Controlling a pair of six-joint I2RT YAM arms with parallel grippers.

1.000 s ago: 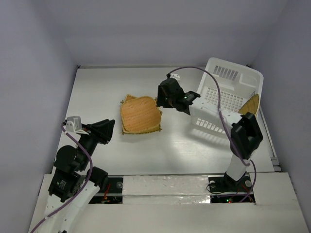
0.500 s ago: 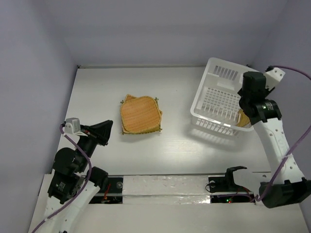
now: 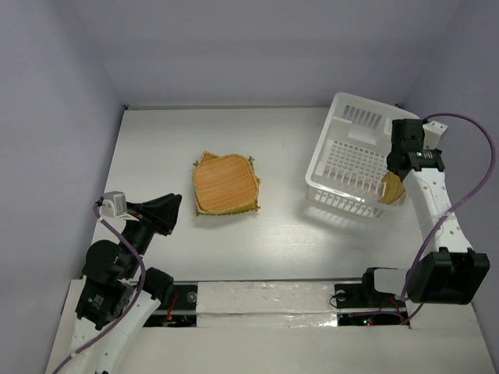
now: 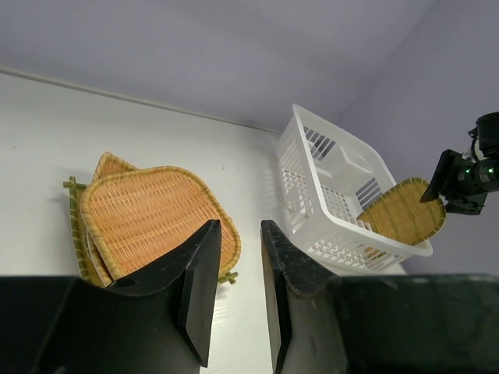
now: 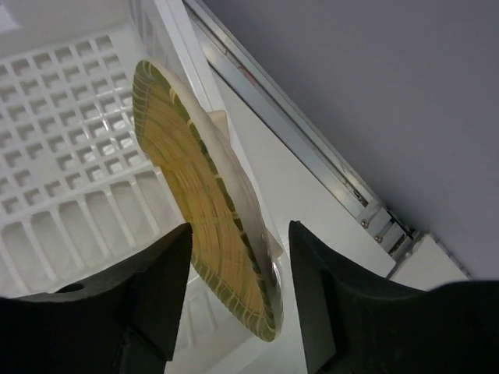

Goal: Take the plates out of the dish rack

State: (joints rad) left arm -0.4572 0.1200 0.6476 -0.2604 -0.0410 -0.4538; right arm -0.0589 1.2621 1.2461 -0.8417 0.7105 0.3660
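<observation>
A stack of tan-orange woven plates (image 3: 225, 185) lies on the table left of centre; it also shows in the left wrist view (image 4: 144, 222). The white dish rack (image 3: 347, 117) stands at the right, tilted, with one yellow-green rimmed plate (image 3: 390, 189) on edge against its right wall. My right gripper (image 3: 398, 171) is open right over that plate. In the right wrist view the fingers straddle the plate's rim (image 5: 199, 191), with a gap on each side of it, above the rack's gridded floor (image 5: 62, 179). My left gripper (image 3: 173, 210) is open and empty, near the table's front left.
A metal rail (image 5: 312, 148) runs along the table's right edge just outside the rack. Grey walls close in the table at the back and on both sides. The raised white front ledge (image 3: 265, 296) lies between the arm bases.
My right arm has swung from beside the plate stack over to the rack's right side and come down over the leaning plate. The left arm has hardly moved.
</observation>
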